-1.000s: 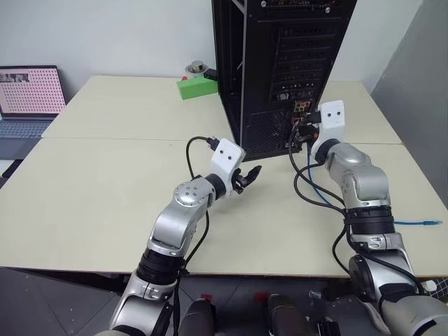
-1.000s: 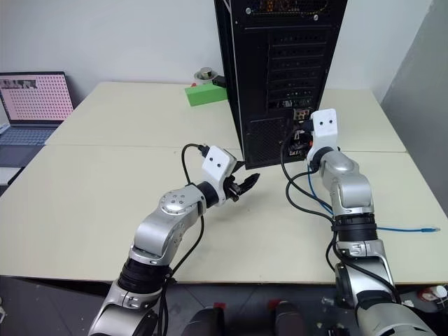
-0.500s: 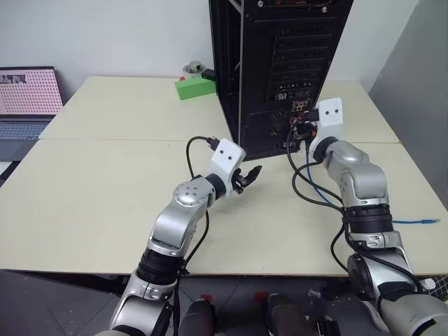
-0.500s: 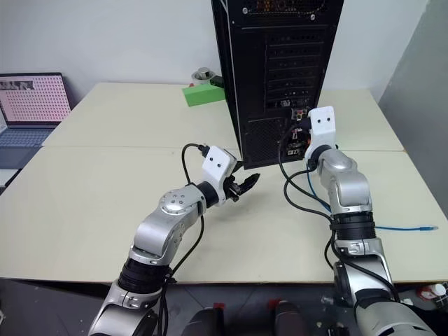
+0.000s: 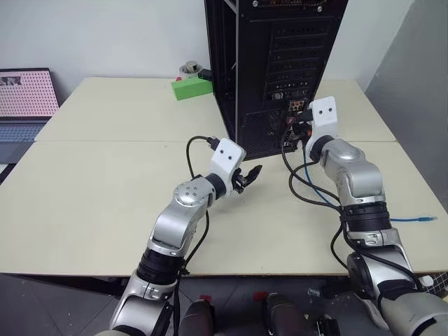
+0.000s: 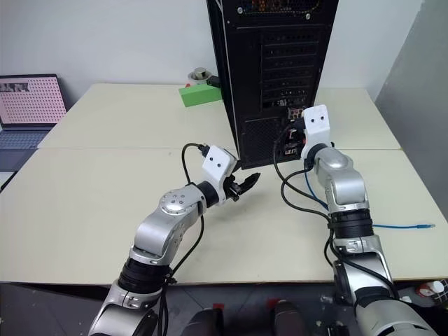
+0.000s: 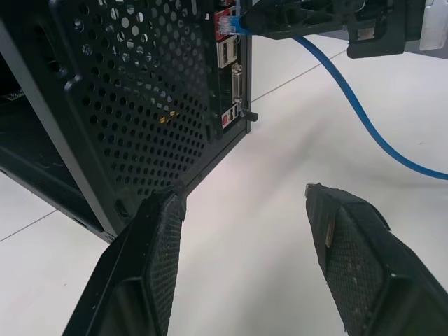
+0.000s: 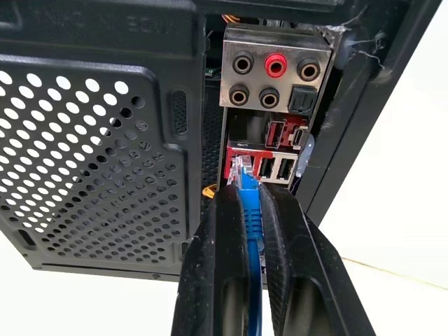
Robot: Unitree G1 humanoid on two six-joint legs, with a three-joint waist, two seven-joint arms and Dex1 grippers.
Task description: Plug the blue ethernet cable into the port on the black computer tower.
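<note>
Nothing moves but the camera. Right gripper (image 8: 245, 210) pinches cable (image 8: 250, 210) at tower (image 8: 91, 140); left gripper (image 7: 245, 231) gapes empty. Square your plug first, then push straight.

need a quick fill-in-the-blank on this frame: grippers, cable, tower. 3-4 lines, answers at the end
1. The right gripper is shut on the blue ethernet cable, holding its clear plug at the ____ panel of the black computer tower.
2. The left gripper is ____ and holds nothing.
3. The cable's far end lies on the ____.
4. Behind the tower sits a ____ block.

Answers: rear port; open; table; green
</note>
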